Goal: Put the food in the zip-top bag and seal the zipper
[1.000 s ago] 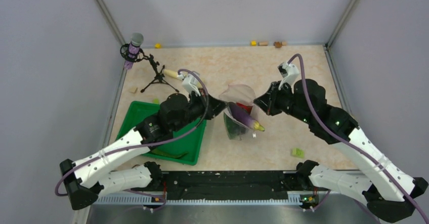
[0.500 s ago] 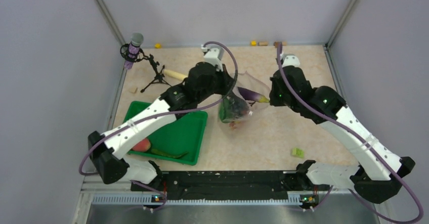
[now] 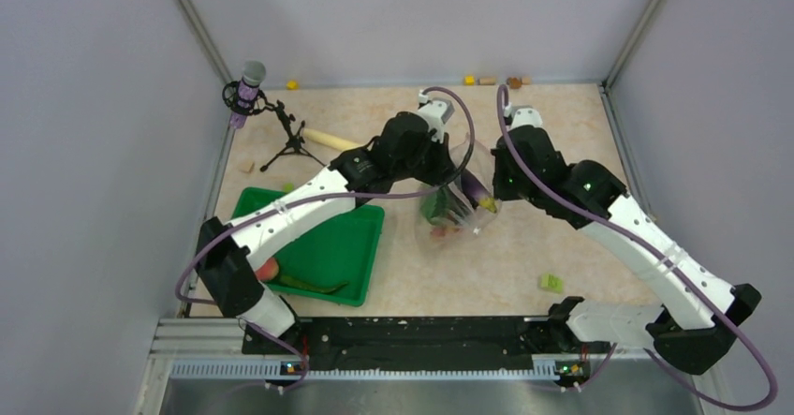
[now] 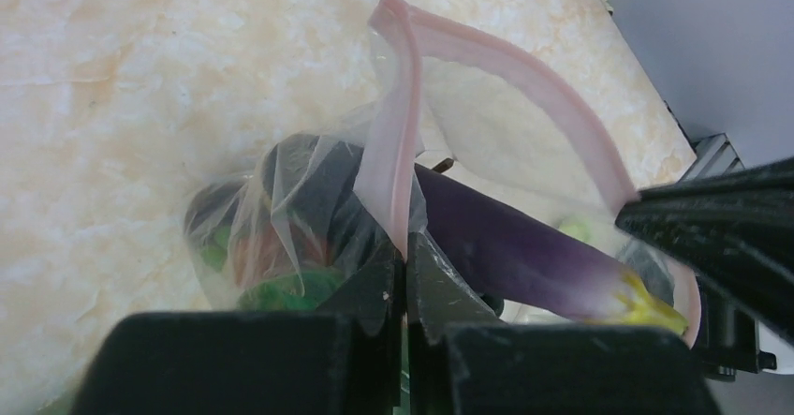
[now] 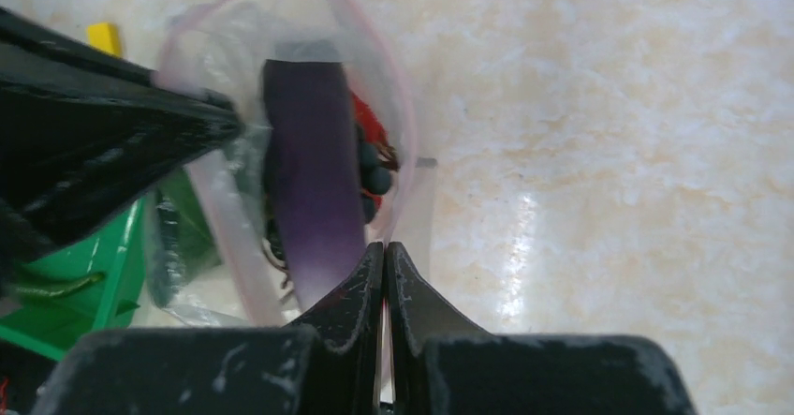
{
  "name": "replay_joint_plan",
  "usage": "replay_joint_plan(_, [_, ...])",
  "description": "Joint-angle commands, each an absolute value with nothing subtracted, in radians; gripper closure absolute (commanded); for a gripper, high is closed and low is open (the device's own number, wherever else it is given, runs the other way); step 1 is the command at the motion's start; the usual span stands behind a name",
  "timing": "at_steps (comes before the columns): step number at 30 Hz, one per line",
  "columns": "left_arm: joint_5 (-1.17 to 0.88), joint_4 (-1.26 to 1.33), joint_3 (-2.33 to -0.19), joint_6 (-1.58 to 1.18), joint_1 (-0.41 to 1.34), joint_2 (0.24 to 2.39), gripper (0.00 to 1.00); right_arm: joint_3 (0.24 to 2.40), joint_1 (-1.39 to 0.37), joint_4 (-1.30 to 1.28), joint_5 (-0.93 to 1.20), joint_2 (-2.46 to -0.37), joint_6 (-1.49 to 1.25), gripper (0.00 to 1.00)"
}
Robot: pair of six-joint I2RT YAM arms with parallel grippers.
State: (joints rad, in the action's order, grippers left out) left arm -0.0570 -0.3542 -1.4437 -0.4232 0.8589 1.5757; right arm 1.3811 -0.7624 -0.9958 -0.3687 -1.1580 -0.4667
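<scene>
On zipper (image 4: 391,153), left gripper (image 4: 407,251), right gripper (image 5: 385,251) clamped

Bright, diffuse light from above, even across top view. Soft, faint shadows on beige marbled tabletop (image 3: 506,265). Specular glare streak on same tabletop in right wrist view, washed-out patch upper left in left wrist view. Faint sheen on clear thin plastic bag with pale pink mouth strip (image 4: 281,200). Near foreground along bottom of both wrist views soft, out of focus.

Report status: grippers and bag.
Left gripper, right gripper shut on pale pink zipper strip of clear plastic bag. Mouth open. Dark purple eggplant sticking out. Red-yellow peach in green tray.
</scene>
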Motion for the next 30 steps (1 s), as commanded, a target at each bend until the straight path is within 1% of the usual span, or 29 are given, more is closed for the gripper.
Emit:
replay_joint_plan(1, [0.045, -0.323, -1.47, -0.361, 0.857, 1.437, 1.0, 1.366, -0.756, -0.972, -0.602, -1.07, -0.475, 0.99])
replay_joint_plan(4, [0.1, -0.35, -1.495, -0.327, 0.846, 1.392, 1.0, 1.367, -0.755, -1.024, -0.693, -1.038, -0.506, 0.99])
replay_joint_plan(6, [0.116, -0.392, -1.542, -0.315, 0.822, 1.394, 1.0, 1.365, -0.755, -1.035, -0.691, -1.007, -0.507, 0.99])
replay_joint_plan(9, [0.085, -0.425, -1.608, -0.31, 0.773, 1.416, 1.0, 1.353, -0.754, -1.036, -0.686, -0.978, -0.506, 0.99])
replay_joint_plan(12, [0.042, -0.449, -1.665, -0.31, 0.736, 1.448, 1.0, 1.338, -0.755, -1.019, -0.63, -0.967, -0.496, 0.99])
replay_joint_plan(17, [0.009, -0.476, -1.763, -0.281, 0.727, 1.498, 1.0, 1.296, -0.755, -0.926, -0.514, -0.956, -0.437, 1.0])
replay_joint_plan(22, [-0.194, -0.488, -1.796, -0.257, 0.727, 1.574, 1.0, 1.183, -0.755, -0.736, -0.412, -0.921, -0.403, 1.0])
replay_joint_plan(26, [-0.37, -0.481, -1.718, -0.255, 0.736, 1.599, 1.0, 1.072, -0.755, -0.598, -0.363, -0.883, -0.422, 1.0])
replay_joint_plan(30, [-0.424, -0.437, -1.622, -0.261, 0.753, 1.581, 0.9, 1.003, -0.756, -0.54, -0.351, -0.838, -0.449, 1.0])
